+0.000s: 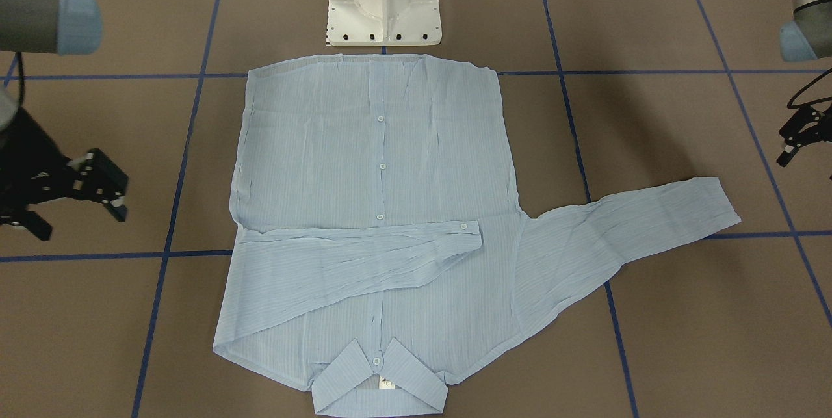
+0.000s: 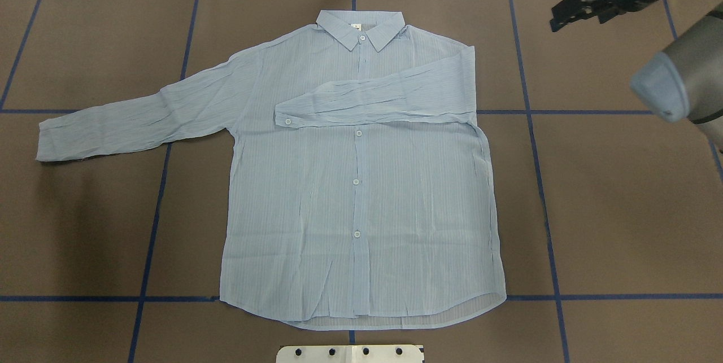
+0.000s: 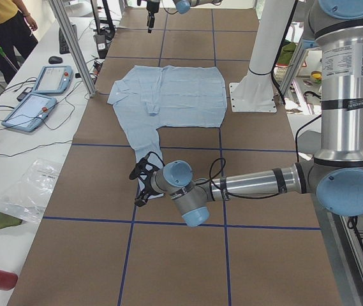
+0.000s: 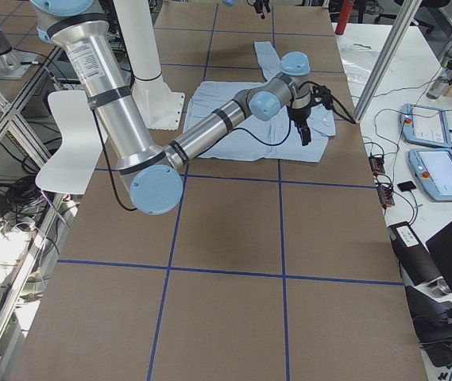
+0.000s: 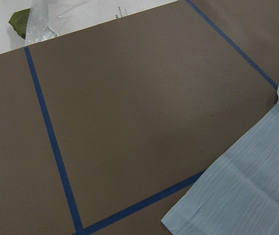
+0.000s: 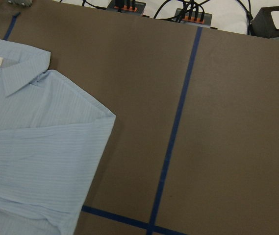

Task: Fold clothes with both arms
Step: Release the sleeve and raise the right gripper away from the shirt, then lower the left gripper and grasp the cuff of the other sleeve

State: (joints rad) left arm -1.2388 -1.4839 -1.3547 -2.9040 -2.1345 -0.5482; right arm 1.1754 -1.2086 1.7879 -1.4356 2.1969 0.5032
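Status: striped shirt [image 2: 361, 182] flat, buttons up, mid-desk [image 2: 621, 210]. Right-side sleeve [image 2: 384, 100] folded across the chest. Left-side sleeve [image 2: 135, 120] not yet folded, body folds all left. Both off the cloth, jaws apart: right pincer [image 2: 562, 16] out beyond the collar corner, left pincer [image 1: 788, 143] near the outstretched cuff.

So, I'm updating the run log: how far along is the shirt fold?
Early. Done: the shirt lies flat and buttoned, with the sleeve on the robot's right folded across the chest. In hand: nothing; the right gripper and the left gripper hang off to the sides, clear of the cloth. Left: the other sleeve lies spread out, and the body is unfolded.
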